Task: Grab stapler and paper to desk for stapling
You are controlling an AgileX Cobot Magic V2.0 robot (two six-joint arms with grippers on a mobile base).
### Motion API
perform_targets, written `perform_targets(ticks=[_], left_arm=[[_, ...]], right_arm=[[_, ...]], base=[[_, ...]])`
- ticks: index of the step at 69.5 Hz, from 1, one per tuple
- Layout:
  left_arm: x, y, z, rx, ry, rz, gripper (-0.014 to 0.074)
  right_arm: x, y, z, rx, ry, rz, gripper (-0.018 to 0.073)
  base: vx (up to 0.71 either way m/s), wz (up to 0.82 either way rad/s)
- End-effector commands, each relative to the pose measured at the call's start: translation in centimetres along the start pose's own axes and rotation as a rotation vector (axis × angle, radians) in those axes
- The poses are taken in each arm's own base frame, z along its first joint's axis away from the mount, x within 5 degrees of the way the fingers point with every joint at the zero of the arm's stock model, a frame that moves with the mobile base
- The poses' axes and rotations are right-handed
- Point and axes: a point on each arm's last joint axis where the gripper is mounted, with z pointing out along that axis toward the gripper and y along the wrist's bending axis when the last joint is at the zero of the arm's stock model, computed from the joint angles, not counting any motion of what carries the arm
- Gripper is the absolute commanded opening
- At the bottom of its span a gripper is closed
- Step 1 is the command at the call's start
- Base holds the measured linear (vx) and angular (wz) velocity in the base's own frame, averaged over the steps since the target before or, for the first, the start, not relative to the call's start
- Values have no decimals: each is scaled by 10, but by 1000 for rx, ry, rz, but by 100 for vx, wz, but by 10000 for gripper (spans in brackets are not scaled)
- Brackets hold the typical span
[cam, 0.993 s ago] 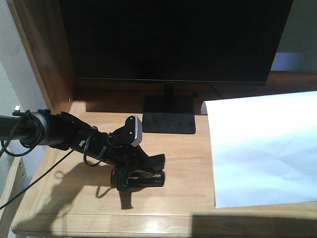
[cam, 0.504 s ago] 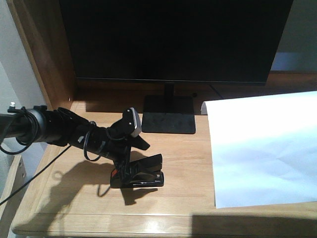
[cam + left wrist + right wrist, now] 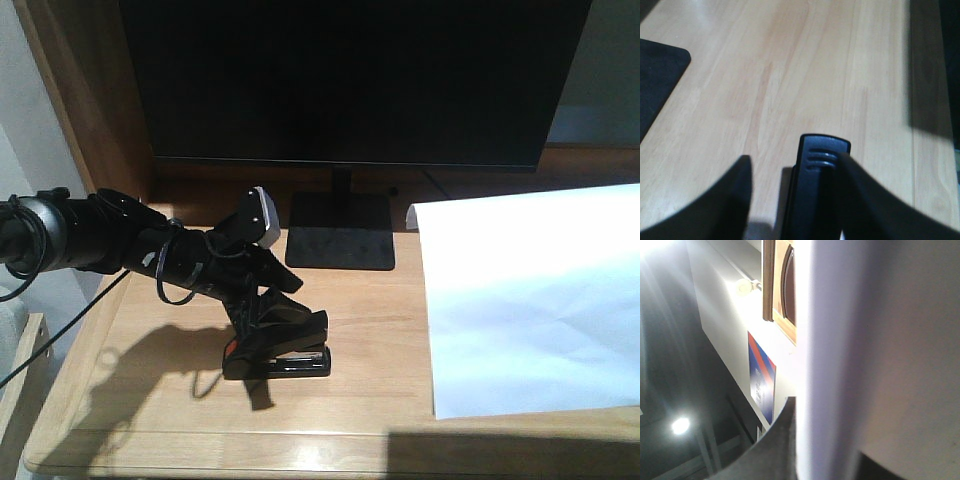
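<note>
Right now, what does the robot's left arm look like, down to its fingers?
The left arm is matte black and tubular, with black cables looped loosely around it. A small silver-grey camera housing sits at the wrist. The left gripper is all black; its fingers are broad, curved and smooth, no markings visible.

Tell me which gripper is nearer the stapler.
Left. The left gripper is above the stapler on the desk. The right gripper is outside the front view, against the paper, which is well off to the stapler's right.
</note>
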Motion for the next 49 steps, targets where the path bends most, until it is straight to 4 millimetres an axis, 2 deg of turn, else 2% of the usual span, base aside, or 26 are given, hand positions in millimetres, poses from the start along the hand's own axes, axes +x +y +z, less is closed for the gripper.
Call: perform_targets(ticks=[1,8,49], left_arm=[[-24,-4,-18,-1,-62,36,151],[-23,-4,-18,1,-59,40,-6],[-17,-7,-3,48,-46,28,-8]], right_arm=[[-4,8,5,-57,-18,-12,-6],[-4,8,5,-57,-18,-12,-6],[-4,8,5,-57,-18,-12,-6]], base=[[0,0],[0,0],[0,0]])
